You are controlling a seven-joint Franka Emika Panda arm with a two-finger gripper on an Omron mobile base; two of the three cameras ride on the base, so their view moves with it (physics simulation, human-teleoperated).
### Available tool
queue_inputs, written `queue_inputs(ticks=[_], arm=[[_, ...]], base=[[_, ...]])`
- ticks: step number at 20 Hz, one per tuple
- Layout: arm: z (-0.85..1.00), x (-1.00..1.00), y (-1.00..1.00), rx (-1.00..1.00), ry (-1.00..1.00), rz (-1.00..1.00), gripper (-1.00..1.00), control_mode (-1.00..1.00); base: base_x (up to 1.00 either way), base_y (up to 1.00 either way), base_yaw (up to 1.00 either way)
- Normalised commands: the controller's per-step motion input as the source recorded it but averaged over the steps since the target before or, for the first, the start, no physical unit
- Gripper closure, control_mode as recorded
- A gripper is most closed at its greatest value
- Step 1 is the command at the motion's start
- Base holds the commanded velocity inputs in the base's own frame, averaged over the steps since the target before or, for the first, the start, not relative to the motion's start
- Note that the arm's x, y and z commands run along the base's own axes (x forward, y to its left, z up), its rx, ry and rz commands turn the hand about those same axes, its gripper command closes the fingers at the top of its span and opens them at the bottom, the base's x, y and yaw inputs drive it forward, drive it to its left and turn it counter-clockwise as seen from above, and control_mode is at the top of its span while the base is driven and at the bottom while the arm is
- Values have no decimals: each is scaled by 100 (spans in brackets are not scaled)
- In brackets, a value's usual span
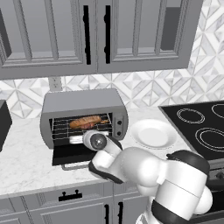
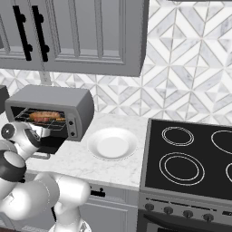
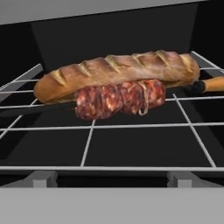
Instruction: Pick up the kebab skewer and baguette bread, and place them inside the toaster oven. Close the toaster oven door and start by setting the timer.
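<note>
Golden-brown ridged baguette bread (image 3: pixel 118 70) and reddish-chunk kebab skewer (image 3: pixel 120 99) lie touching on the wire rack (image 3: pixel 131 131) inside the grey toaster oven (image 1: pixel 83 116), door (image 1: pixel 70 154) down. My arm reaches low toward the opening; my pincer is open, holding nothing.

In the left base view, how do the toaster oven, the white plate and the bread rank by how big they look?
Largest to smallest:
1. toaster oven
2. white plate
3. baguette bread, lying farther back on the oven rack
</note>
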Motion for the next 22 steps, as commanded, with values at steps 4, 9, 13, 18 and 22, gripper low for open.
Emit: queue_inputs(ticks=[4,9,13,18,22], arm=[[0,1,5,0,0,0,-100,-100],[0,14,0,0,0,0,-100,-100],[0,14,0,0,0,0,-100,-100],[0,2,0,0,0,0,-100,-100],[0,0,0,0,0,0,-100,-100]], base=[[0,0,0],[0,0,0],[0,0,0],[0,0,0],[0,0,0]])
